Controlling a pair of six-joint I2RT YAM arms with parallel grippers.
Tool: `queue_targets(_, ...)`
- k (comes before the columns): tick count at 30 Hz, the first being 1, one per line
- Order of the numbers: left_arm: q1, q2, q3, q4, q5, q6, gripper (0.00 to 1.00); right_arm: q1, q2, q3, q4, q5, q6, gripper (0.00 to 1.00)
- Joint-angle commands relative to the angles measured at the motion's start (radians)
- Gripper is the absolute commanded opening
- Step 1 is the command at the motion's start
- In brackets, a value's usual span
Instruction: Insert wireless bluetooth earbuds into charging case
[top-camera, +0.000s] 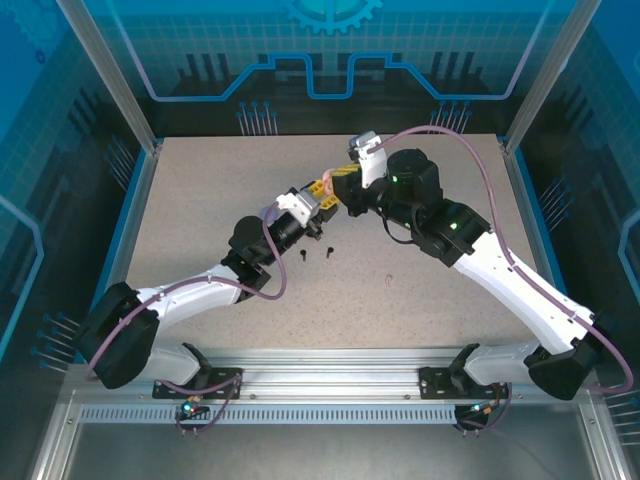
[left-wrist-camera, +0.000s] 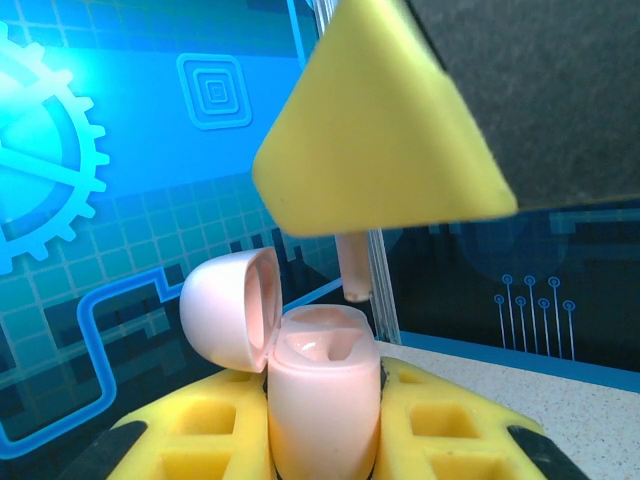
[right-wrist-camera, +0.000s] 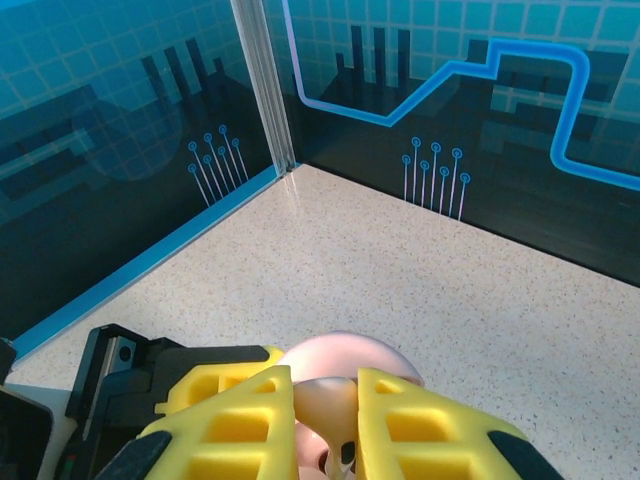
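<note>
Gleaming, rounded pale-pink plastic case (left-wrist-camera: 322, 400).

Enclosure, one. Speckled beige tabletop (top-camera: 200, 210), matte, with blue trim (top-camera: 135, 215) along its left edge. Behind the tabletop: glossy blue rear wall panel (top-camera: 420, 50), printed with grid, circuit traces and a gear motif (top-camera: 330, 12). To either side of the tabletop: matching side panels (top-camera: 40, 200). Aluminium posts (top-camera: 108, 75) at its far corners. Slotted aluminium rail (top-camera: 330, 412) along its near edge. Even light, soft reflections on the panels
</note>
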Motion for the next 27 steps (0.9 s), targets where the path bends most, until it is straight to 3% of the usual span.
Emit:
queue_targets(1, -0.007, -0.029, 0.019, 0.023, -0.015, 0.016, 0.00, 0.015, -0.013, -0.017, 0.019, -0.011, 0.015, 0.17)
queue_targets(27, -0.007, -0.044, 0.026, 0.006, -0.015, 0.021, 0.00, -0.012, 0.017, -0.052, 0.024, -0.038, 0.032, 0.13)
